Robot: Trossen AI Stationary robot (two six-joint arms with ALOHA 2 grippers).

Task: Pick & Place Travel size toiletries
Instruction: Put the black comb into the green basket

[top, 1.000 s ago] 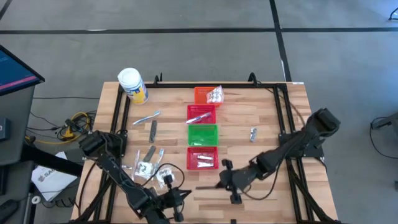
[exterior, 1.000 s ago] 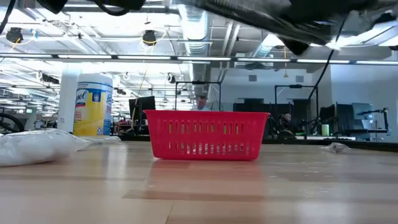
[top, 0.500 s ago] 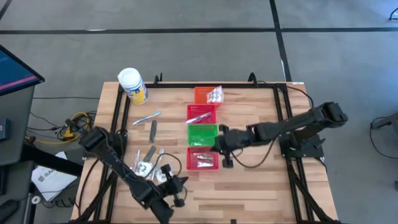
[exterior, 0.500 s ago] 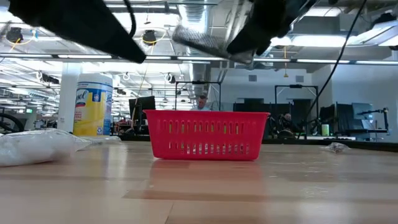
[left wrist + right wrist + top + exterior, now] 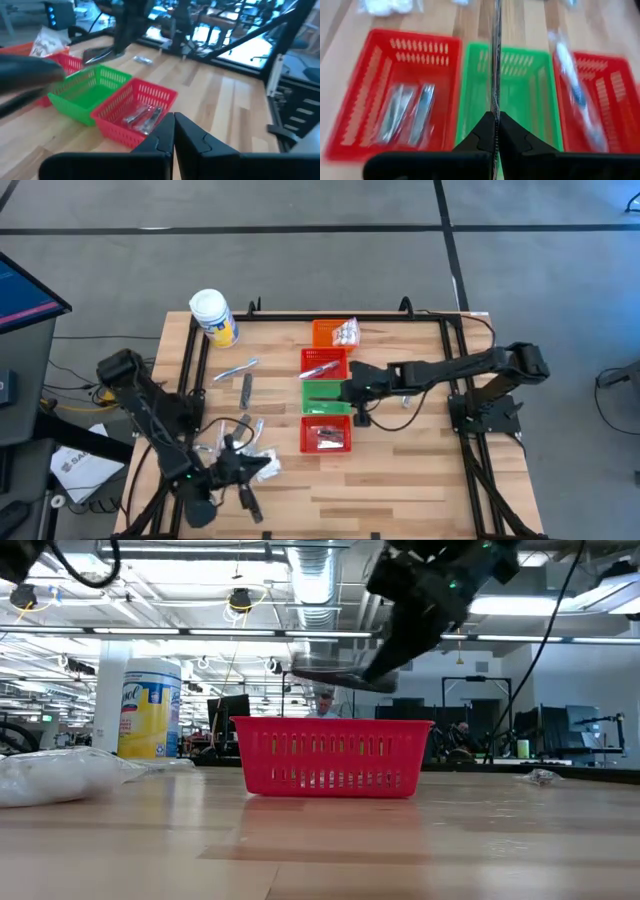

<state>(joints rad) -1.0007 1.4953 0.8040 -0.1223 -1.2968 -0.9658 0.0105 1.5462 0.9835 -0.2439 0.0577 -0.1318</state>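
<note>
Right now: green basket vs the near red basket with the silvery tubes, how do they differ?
Colour: the green basket is green, the near red basket red. Contents: the red one holds silvery tubes; nothing shows lying in the green one. Overhead: the right gripper, shut on a dark flat strip, hangs over the green basket; nothing is above the red one. Both are similar small mesh baskets, side by side.

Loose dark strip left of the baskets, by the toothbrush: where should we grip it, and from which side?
Grip the dark strip at mid-length, coming from straight above, with the fingers closing across its narrow width onto the two long edges. It lies flat and looks too thin for a side approach. Staying at mid-length probably also keeps the fingers off the toothbrush near its far end.
</note>
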